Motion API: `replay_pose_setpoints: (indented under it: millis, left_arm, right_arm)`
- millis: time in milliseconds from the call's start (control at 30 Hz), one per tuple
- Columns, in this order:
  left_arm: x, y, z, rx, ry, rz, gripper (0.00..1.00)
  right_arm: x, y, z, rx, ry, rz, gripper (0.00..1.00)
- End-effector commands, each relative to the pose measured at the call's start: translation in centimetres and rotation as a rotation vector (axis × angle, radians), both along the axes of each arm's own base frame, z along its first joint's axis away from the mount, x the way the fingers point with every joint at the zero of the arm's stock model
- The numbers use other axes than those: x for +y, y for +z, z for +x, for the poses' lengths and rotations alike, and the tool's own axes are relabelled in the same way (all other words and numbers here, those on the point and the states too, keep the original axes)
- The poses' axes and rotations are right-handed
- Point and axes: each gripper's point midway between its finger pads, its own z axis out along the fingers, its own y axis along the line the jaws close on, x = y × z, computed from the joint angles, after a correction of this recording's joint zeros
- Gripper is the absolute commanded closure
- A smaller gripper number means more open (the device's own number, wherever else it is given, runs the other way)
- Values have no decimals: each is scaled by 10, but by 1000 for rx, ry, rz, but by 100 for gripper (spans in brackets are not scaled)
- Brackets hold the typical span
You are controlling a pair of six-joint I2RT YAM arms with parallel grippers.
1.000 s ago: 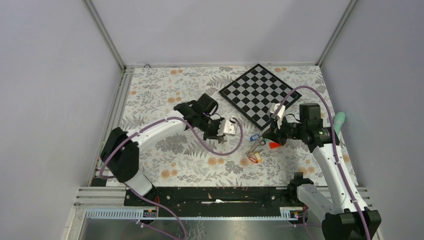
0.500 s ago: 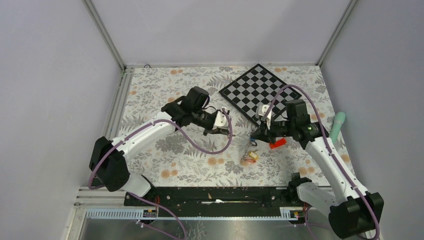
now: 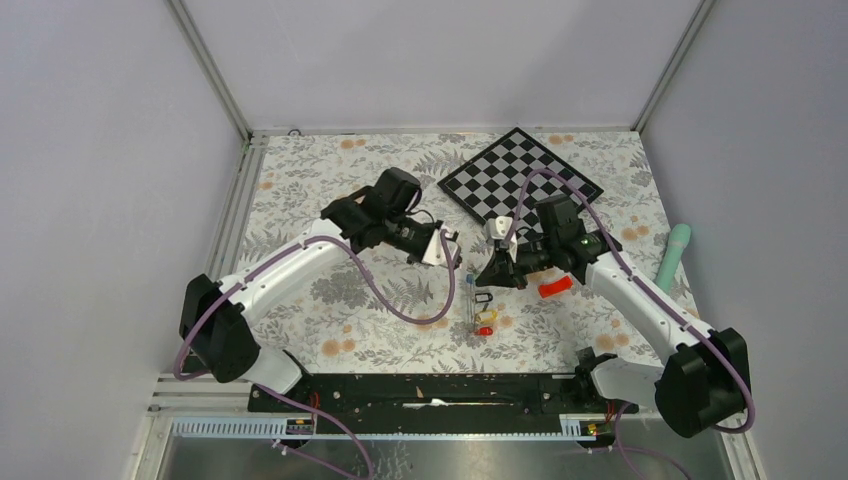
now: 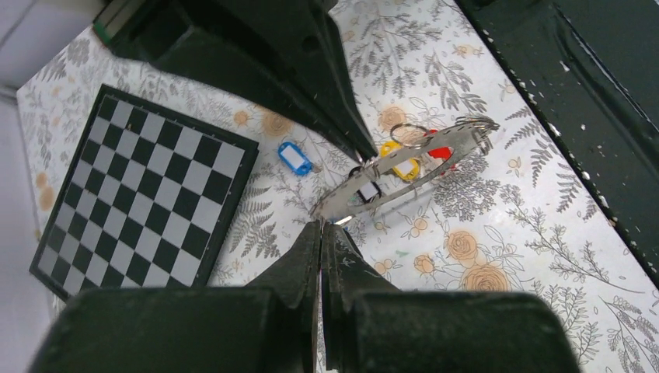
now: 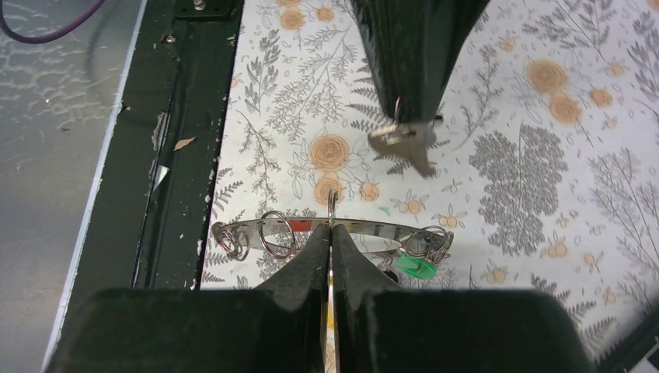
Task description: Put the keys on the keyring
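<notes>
1. The keyring (image 5: 373, 230) is hanging in the air above the floral table (image 3: 320, 190), between the two arms. To the right wrist camera it is showing edge-on, as a thin metal band.
2. Key tags (image 3: 484, 314) are dangling under it on small split rings. A yellow tag (image 4: 402, 166) and a red tag (image 4: 440, 151) are showing through the ring's hole, and a green tag (image 5: 416, 268) is peeking out below the band.
3. The right gripper (image 5: 330, 231) is pinching the keyring's rim near its middle, fingers pressed tight on the metal.
4. The left gripper (image 4: 322, 225) is pointing its tips at one end of the ring, fingers closed to a slit. A silver key (image 5: 408, 144) is hanging from those tips by a thin loop (clear only from the right wrist).
5. A blue tag (image 4: 295, 158) is sitting beyond the ring, near the corner of the chequered board (image 4: 140, 186). I cannot tell whether it is lying on the cloth or dangling.
6. Further right, a red block (image 3: 555, 288) is lying on the table just beside the right arm. A pale green cylinder (image 3: 675, 255) is lying well apart from it, near the right wall.
</notes>
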Motion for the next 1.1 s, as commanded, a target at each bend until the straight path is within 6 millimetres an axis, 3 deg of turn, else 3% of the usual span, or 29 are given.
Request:
replay_pose_setpoints:
  millis: [0,200,633,1067]
  left_arm:
    - [-10,2,-13,-77,-117,-14,100]
    - [-14,-9,-27,-77,-176,-2,100]
    - [-7,-12,-44,-79,-242,-28,100]
    - [2,-12,-37,-136,-254,-37,100]
  right_arm:
    - [22,26,-3,-104,132,118,100]
    - [29,28,-8,-99,154,143,100]
    - [27,21,-15,-83,151,145,100]
    - [23,7,-29,-43,188,145,100]
